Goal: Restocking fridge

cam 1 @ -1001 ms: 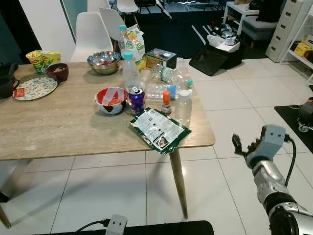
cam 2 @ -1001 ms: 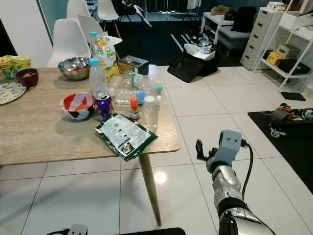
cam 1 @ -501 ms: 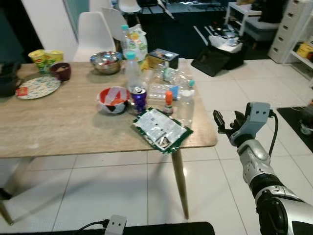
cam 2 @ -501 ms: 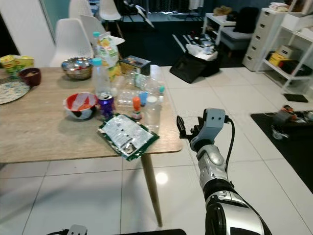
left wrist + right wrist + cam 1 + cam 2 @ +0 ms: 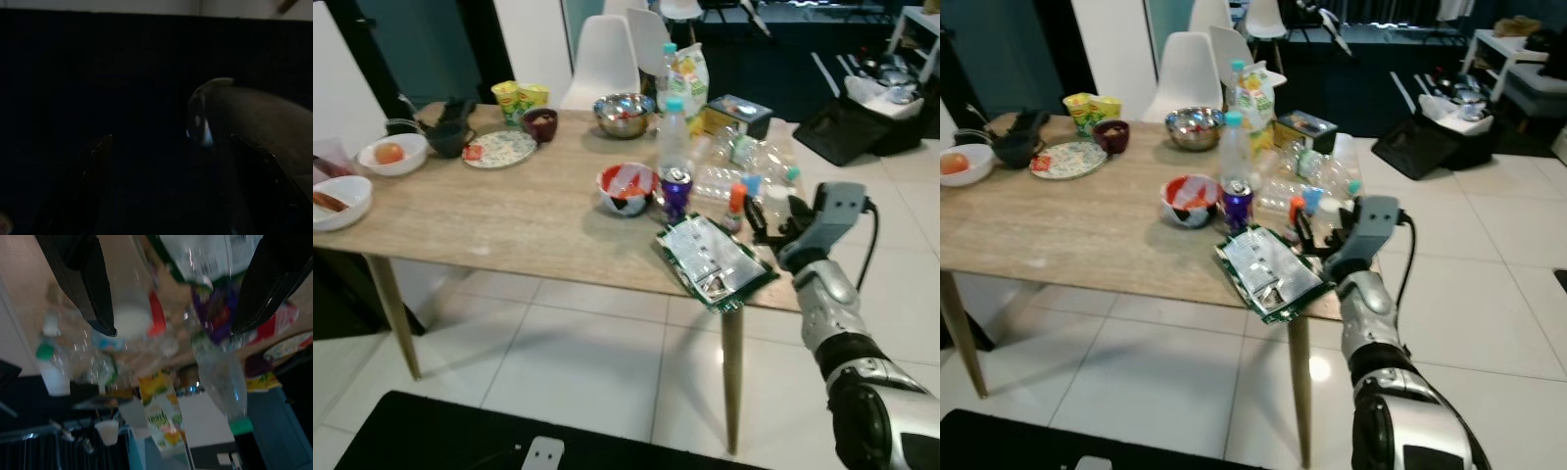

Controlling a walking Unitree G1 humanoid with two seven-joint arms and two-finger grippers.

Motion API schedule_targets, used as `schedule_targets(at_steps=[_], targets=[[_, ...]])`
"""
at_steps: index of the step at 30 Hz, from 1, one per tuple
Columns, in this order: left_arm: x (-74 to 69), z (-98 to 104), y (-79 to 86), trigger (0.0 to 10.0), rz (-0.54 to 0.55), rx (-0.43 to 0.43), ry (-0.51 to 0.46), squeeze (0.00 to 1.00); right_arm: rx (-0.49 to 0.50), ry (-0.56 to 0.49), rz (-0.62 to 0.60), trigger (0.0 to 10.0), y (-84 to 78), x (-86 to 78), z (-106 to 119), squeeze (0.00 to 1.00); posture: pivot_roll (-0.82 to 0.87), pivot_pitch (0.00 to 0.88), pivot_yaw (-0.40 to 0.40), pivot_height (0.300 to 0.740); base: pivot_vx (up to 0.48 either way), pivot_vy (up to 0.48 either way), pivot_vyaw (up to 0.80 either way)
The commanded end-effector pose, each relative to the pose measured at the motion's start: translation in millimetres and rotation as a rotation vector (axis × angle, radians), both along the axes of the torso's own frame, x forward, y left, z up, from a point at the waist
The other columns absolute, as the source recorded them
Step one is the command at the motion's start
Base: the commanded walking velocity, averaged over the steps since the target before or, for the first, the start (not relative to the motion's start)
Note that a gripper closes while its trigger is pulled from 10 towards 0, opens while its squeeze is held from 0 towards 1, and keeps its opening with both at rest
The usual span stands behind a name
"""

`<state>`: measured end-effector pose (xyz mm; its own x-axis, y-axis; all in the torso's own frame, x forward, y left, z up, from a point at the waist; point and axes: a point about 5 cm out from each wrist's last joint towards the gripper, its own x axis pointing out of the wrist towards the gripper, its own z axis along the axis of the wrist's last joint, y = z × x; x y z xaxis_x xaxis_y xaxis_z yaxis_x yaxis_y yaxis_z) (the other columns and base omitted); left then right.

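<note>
My right gripper is open at the right end of the wooden table, level with a cluster of drinks. Just ahead of its fingers stand a clear bottle with a white cap and a small orange-capped bottle. Beyond those are a purple can and a tall bottle with a teal cap. A green snack packet lies flat at the table's edge beneath the gripper. Several empty clear bottles lie behind. In the dark left wrist view, my left gripper hangs idle, fingers apart.
Also on the table: a red-and-white bowl, a steel bowl, a juice pack, a box, a plate, white bowls and a black pot. White chairs stand behind. Tiled floor surrounds the table.
The view has swung left, showing more of the table. My right gripper has risen from beside the table and reached in over its right end toward the bottles.
</note>
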<state>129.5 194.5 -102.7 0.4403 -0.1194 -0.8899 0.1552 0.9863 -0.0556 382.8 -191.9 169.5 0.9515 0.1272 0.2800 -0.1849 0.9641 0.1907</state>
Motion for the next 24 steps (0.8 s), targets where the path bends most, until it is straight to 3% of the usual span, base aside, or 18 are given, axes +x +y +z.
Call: schedule_targets(at_steps=[1,9,16,17,19,21,24], targets=[[-7.0,-2,1.3,10.0,0.002,0.001,0.028,0.00,-0.013,-0.045,-0.012,10.0,-1.0,0.7,9,0.00,0.08,0.000,-0.019,0.738,0.000,0.000,0.73],[-7.3,-2,0.7,10.0,0.000,0.001,0.029,0.00,-0.049,-0.077,-0.046,10.0,-4.2,0.2,15,0.00,0.07,0.000,-0.016,0.738,0.000,0.000,0.72],[-7.6,-3,-1.0,10.0,0.000,-0.002,0.031,0.00,-0.130,-0.057,-0.133,10.0,-11.2,2.0,19,0.00,0.07,0.000,-0.017,0.738,0.000,0.000,0.00],[-7.7,-3,-1.8,10.0,0.001,-0.004,0.032,0.00,-0.192,-0.058,-0.175,10.0,-17.4,3.1,24,0.00,0.07,0.000,-0.017,0.738,0.000,0.000,0.00],[-7.7,-3,-1.8,10.0,0.001,-0.004,0.032,0.00,-0.192,-0.058,-0.175,10.0,-17.4,3.1,24,0.00,0.07,0.000,-0.017,0.738,0.000,0.000,0.00],[-7.7,-3,-2.4,10.0,0.001,-0.005,0.032,0.00,-0.259,-0.054,-0.214,10.0,-23.5,3.5,28,0.00,0.07,0.000,-0.018,0.738,0.000,0.000,0.00],[-7.6,-3,-2.9,10.0,0.003,-0.007,0.032,0.00,-0.302,-0.017,-0.294,10.0,-42.6,3.0,31,0.00,0.08,0.000,-0.021,0.738,0.000,0.000,0.00]])
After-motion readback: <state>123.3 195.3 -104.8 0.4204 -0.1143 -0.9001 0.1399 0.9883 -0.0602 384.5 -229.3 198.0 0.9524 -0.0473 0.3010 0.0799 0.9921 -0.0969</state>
